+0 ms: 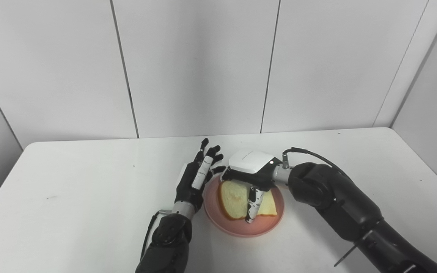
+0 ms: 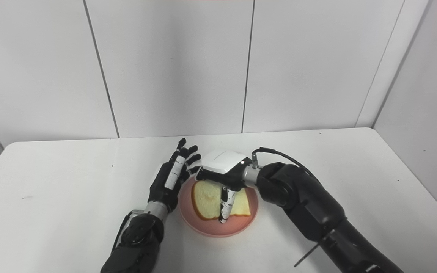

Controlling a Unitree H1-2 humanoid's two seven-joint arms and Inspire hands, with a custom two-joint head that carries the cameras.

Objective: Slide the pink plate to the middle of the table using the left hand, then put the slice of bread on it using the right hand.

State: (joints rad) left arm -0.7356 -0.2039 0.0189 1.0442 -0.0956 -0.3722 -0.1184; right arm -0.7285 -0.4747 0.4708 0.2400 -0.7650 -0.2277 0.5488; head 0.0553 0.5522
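Observation:
The pink plate [image 1: 241,230] lies near the middle of the white table [image 1: 89,197]. The slice of bread [image 1: 233,199], pale with a brown crust, rests on the plate, slightly tilted. My right hand [image 1: 250,169] is right above it. Its thumb [image 1: 252,206] reaches down across the front of the slice, and the fingers are hidden behind it, so the hand looks closed on the bread. My left hand [image 1: 197,177] is open with its fingers stretched out. It stands on edge against the plate's left rim. The plate [image 2: 212,230] and the bread [image 2: 206,198] also show in the right eye view.
White wall panels [image 1: 203,68] stand behind the table's far edge. The table's right edge [image 1: 427,167] runs close to a side wall. Both forearms come in over the table's near edge.

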